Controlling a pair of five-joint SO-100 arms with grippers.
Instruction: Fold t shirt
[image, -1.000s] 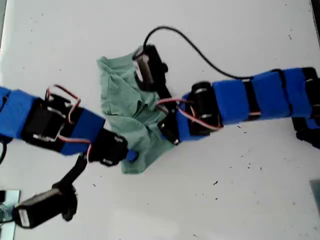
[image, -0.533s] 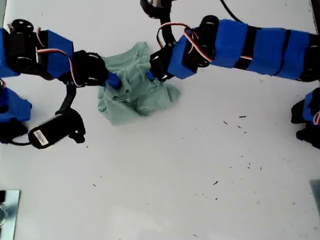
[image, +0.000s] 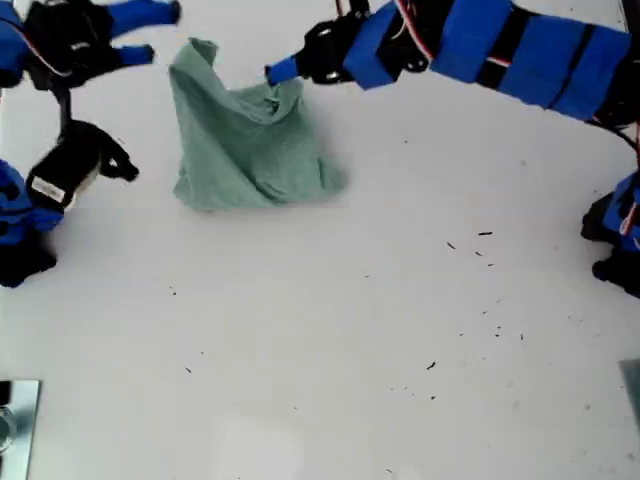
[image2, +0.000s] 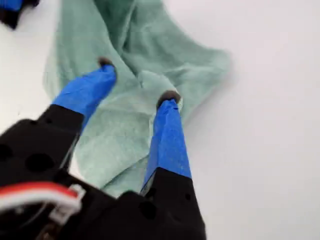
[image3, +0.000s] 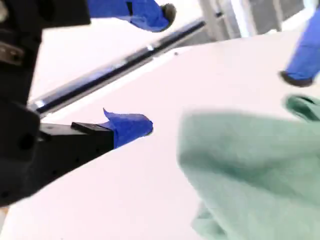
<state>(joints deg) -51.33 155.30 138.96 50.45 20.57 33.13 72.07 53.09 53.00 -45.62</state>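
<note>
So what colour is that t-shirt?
The t shirt is plain sage green, clearest in the exterior view.

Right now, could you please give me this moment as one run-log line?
t shirt: bunched | my first gripper: open, at shirt | my second gripper: open, off shirt

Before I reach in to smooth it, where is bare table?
Free: the wide table stretch below the shirt in the exterior view. Crowded: beside the shirt, my first gripper at its top corner, my second gripper opposite.
</note>
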